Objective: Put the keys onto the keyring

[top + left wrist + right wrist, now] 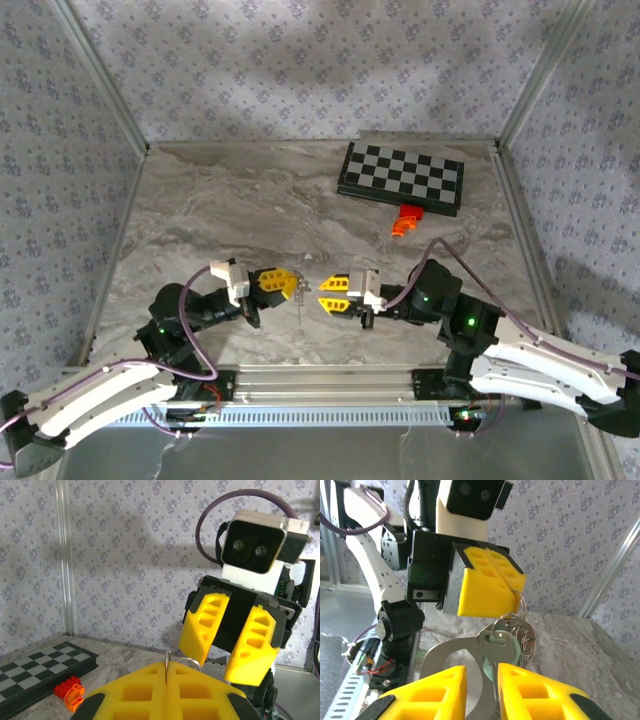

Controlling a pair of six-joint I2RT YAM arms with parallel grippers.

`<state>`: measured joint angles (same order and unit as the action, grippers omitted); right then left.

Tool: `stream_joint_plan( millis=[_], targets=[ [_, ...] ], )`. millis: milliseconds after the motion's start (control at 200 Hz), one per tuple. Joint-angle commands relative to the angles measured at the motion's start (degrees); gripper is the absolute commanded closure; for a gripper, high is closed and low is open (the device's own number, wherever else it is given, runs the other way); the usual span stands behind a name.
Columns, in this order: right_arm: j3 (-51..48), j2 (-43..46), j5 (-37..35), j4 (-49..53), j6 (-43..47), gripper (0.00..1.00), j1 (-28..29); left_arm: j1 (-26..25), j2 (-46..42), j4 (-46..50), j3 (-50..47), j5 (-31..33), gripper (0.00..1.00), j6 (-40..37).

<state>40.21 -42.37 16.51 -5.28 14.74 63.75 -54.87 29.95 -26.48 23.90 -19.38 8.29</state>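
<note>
Yellow jaws of the left gripper (290,282) are clenched on the keyring (520,601), holding it up off the bench (250,200) so the other arm can work on it. Just below the keyring hangs a teal-headed key (496,647), seemingly threaded on already. The right gripper (324,297), facing the keyring, has its jaws parted and grasps nothing.

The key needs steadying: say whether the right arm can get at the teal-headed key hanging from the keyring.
Probably yes. The right end effector faces the teal-headed metal key close up, fingers parted, with nothing between. The left end effector grips the thin silvery metal keyring above.
</note>
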Motion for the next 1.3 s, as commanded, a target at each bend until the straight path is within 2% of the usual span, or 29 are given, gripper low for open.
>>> stream_joint_plan(
  millis=[0,70,175,265,380,570,695,1299],
  targets=[
    [1.08,1.22,2.93,-2.52,-4.14,0.73,-1.67,-0.10,-1.55,-0.50,1.76,-2.98,1.00,-2.57],
    [2.58,-0.09,6.14,-1.98,-5.31,0.72,-3.30,-0.15,-1.74,-0.05,2.06,-4.37,1.00,-3.05],
    [4.86,-2.95,8.93,-1.98,-6.35,0.64,-3.83,-0.14,-1.32,1.26,2.79,-5.95,1.00,-3.65],
    [6.07,-4.73,10.36,-2.91,-6.99,0.60,-3.96,-0.23,-1.17,2.41,3.25,-6.38,1.00,-4.46],
    [6.81,-6.02,10.99,-4.07,-7.95,0.58,-3.91,-0.24,-1.52,3.41,3.21,-6.29,1.00,-5.39],
    [7.35,-7.33,10.64,-4.04,-8.16,0.63,-3.90,-0.24,-1.82,5.03,3.68,-6.63,1.00,-6.45],
    [7.40,-8.12,10.47,-4.13,-7.89,0.71,-3.90,-0.24,-1.74,5.65,4.04,-6.97,1.00,-6.70],
    [7.86,-10.75,11.87,-2.34,-7.45,0.72,-3.81,-0.24,-1.30,6.03,4.44,-7.74,1.00,-6.35]
  ],
)
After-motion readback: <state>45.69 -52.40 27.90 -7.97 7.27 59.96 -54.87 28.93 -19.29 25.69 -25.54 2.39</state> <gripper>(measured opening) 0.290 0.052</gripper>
